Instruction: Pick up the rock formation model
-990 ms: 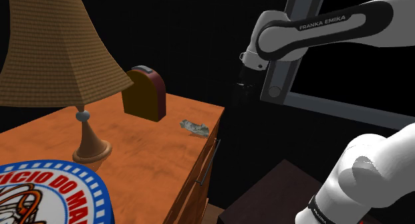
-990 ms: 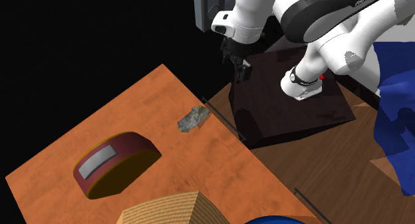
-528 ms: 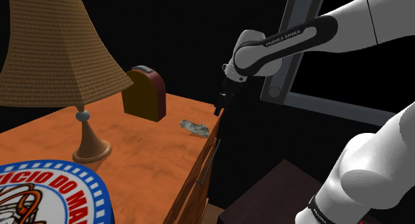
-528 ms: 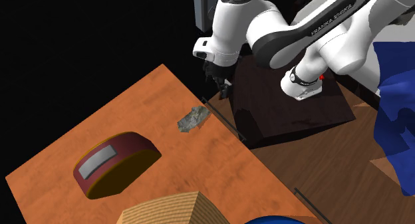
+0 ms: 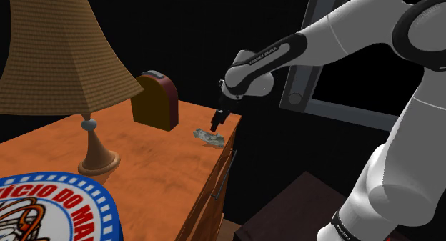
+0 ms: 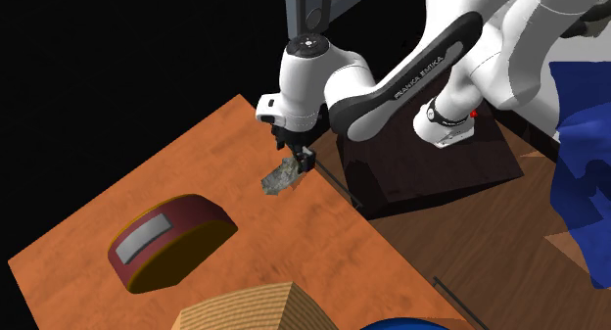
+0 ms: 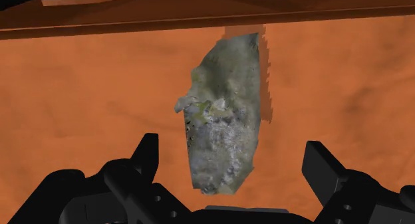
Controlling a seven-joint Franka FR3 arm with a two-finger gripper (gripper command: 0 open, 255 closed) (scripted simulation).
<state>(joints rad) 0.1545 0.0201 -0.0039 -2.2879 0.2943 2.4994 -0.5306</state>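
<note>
The rock formation model [image 5: 209, 136] is a small grey-green lump lying on the orange tabletop [image 5: 164, 157] near its far corner by the edge. My black gripper [image 5: 216, 122] hovers just above it. From the second exterior view the gripper [image 6: 299, 162] hangs over the rock's [image 6: 280, 177] end nearest the arm. Seen from the wrist, the rock [image 7: 223, 113] lies lengthwise between the two fingers [image 7: 147, 154], which stand wide apart without touching it. My gripper [image 7: 233, 161] is open.
A dark red rounded box [image 5: 155, 99] stands to the left of the rock. A lamp with a woven shade [image 5: 61, 53] and a blue-rimmed plate [image 5: 50, 207] occupy the shoulder view's left. The dark stand [image 6: 431, 152] sits beside the table. A blue mass [image 6: 580, 162] lies on the floor.
The arm swung from beyond the table's corner toward the rock and came down; the gripper now hangs over the rock. The rock has not moved.
</note>
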